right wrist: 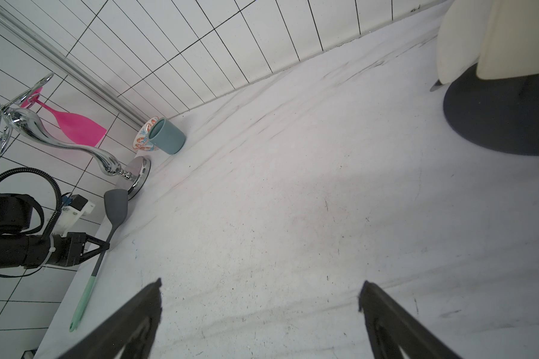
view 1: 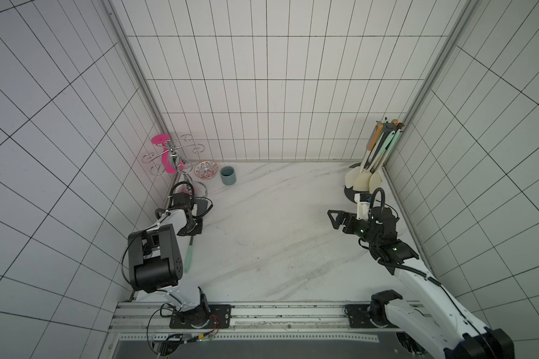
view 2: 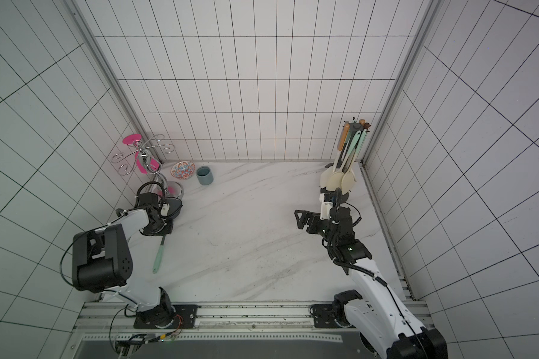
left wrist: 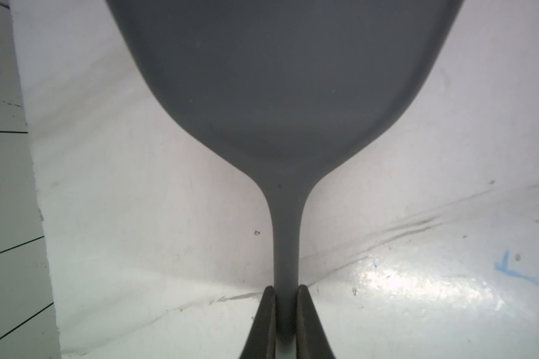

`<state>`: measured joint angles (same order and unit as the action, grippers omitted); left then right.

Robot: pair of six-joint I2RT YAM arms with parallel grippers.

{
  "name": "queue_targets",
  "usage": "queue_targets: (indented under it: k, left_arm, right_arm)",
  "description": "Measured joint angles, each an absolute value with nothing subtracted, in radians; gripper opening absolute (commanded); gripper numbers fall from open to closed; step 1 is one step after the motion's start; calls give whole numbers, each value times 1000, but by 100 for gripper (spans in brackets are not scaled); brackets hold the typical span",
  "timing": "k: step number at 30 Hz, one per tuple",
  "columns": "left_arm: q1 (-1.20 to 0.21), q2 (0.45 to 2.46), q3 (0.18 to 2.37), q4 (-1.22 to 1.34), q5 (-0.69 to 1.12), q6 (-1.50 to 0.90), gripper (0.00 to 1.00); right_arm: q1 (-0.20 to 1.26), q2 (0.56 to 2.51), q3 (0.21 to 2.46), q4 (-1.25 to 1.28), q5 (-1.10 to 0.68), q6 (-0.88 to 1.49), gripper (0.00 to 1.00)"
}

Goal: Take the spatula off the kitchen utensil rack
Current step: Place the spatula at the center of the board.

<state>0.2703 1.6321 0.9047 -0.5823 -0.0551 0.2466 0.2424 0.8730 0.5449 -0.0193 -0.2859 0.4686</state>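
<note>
Grey spatula point(right wrist: 116, 206) is off the kitchen utensil rack point(right wrist: 504, 124) in the counter's point(view 1: 277, 236) far right corner. Our left gripper point(left wrist: 286, 290) pinches its neck tight by the left edge. Our right gripper point(right wrist: 261, 281) gapes wide, holding nothing. We think only setting it down is left.

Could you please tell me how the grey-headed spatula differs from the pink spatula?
Colour: the grey-headed spatula has a dark grey head and a mint handle, while the pink spatula is pink from handle to blade.
Support: the grey-headed spatula is clamped at its neck in the shut left gripper, low over the table, while the pink spatula hangs from the chrome stand.
Both have broad, flat heads.
</note>
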Motion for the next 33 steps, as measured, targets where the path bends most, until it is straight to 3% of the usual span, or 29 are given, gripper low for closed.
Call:
queue_targets:
  k: [10, 19, 20, 21, 29, 30, 32, 33]
  left_arm:
    - [270, 1638, 890, -558, -93, 232, 27]
    - [270, 1638, 889, -550, -119, 209, 37]
    - [270, 1637, 889, -550, -125, 207, 52]
    - [270, 1637, 889, -550, -130, 207, 54]
    - [270, 1624, 888, -552, -168, 189, 55]
    - [270, 1622, 890, -557, -169, 186, 59]
    - [270, 1620, 903, -576, -166, 176, 89]
    - [270, 1615, 914, -586, -163, 174, 90]
  right_arm:
    - [242, 870, 545, -20, -283, 462, 99]
    - [242, 870, 545, -27, -282, 458, 99]
    - [242, 870, 545, -27, -282, 458, 99]
    - [242, 870, 545, -27, -282, 457, 99]
    - [242, 869, 545, -29, -282, 454, 99]
    - [242, 869, 545, -29, -282, 454, 99]
    - [242, 869, 545, -29, -283, 454, 99]
    - [242, 869, 545, -29, -283, 455, 99]
